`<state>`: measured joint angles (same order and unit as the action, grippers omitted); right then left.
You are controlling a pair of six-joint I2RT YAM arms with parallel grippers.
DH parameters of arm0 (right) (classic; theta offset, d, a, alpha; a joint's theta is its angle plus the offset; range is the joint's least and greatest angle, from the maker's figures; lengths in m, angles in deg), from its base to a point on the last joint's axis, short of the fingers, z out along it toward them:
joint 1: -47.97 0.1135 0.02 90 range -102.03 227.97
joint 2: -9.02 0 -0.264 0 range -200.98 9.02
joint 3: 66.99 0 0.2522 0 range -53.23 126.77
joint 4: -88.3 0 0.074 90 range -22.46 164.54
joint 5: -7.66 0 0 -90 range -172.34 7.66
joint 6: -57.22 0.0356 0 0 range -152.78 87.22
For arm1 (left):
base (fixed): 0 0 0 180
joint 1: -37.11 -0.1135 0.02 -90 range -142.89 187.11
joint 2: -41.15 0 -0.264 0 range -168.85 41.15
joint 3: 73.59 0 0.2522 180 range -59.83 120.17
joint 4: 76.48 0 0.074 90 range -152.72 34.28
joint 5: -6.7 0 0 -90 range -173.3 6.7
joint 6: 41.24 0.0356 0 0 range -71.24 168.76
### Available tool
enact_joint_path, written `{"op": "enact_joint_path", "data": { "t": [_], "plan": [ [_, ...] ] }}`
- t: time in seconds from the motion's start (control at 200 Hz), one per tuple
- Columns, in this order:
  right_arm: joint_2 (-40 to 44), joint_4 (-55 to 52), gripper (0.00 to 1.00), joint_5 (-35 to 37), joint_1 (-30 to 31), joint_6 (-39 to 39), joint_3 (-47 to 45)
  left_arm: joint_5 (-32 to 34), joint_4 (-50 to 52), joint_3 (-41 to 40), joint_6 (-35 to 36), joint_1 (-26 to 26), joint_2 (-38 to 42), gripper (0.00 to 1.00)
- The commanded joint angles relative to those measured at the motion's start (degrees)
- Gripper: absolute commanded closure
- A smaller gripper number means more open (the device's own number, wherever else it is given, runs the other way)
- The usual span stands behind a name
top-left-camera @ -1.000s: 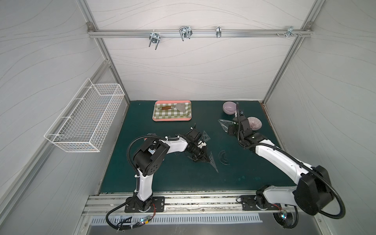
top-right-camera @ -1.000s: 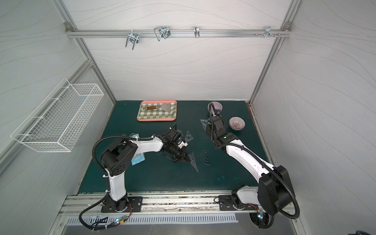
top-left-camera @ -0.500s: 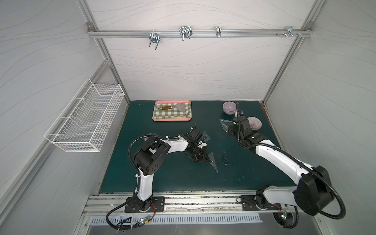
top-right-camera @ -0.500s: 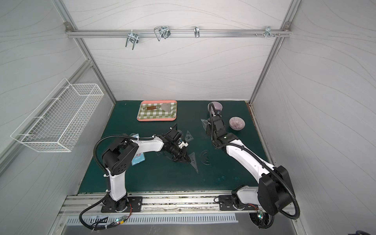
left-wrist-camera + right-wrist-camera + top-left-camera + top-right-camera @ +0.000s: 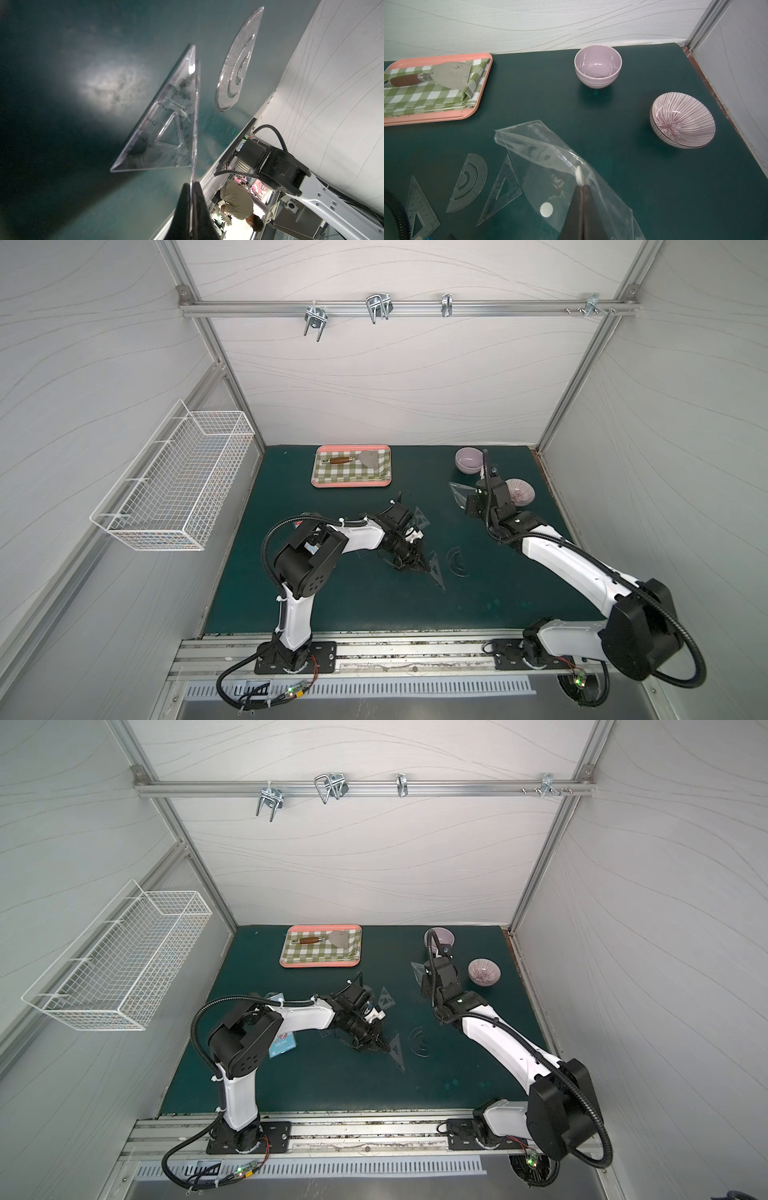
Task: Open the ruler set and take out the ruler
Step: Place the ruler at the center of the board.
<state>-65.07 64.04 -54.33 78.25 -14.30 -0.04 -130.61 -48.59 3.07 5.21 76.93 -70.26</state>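
The left tool (image 5: 190, 186) is pressed together on a thin clear ruler (image 5: 192, 176). The ruler is seen edge-on, so its scale cannot be read. It extends from the fingertips along the long edge of a clear set square (image 5: 166, 133), which lies flat on the green tabletop (image 5: 62, 145). Whether the ruler touches the tabletop cannot be determined. A clear protractor (image 5: 234, 68) lies flat just beside the set square, not touching it. In a top view this group sits near the middle of the tabletop.

The right tool (image 5: 581, 188) is pressed together on the clear pouch (image 5: 550, 162), next to its white slider (image 5: 579, 176). The pouch is toward the back right, between the tray (image 5: 481, 91) and the striped bowl (image 5: 683, 120), with the pink bowl (image 5: 598, 66) beyond it.
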Motion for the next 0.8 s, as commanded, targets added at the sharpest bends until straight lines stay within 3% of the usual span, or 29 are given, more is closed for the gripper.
{"op": "enact_joint_path", "data": {
  "t": [0.0, 0.29, 0.795],
  "plan": [
    [1.6, -0.24, 1.0, 0.25, -0.23, 0.15, -0.18, 2.05, 0.29, -0.59, 0.94, 0.0, 1.52, 1.0],
    [1.32, -0.05, 1.0, 0.03, -0.19, 0.07, -0.02, 2.1, 2.37, -4.81, 4.94, -2.04, 7.97, 1.0],
    [1.86, -0.47, 1.0, 0.54, -0.18, -0.71, 0.41, -2.03, -2.53, -16.96, 6.35, -11.13, 15.14, 1.0]
  ]
}}
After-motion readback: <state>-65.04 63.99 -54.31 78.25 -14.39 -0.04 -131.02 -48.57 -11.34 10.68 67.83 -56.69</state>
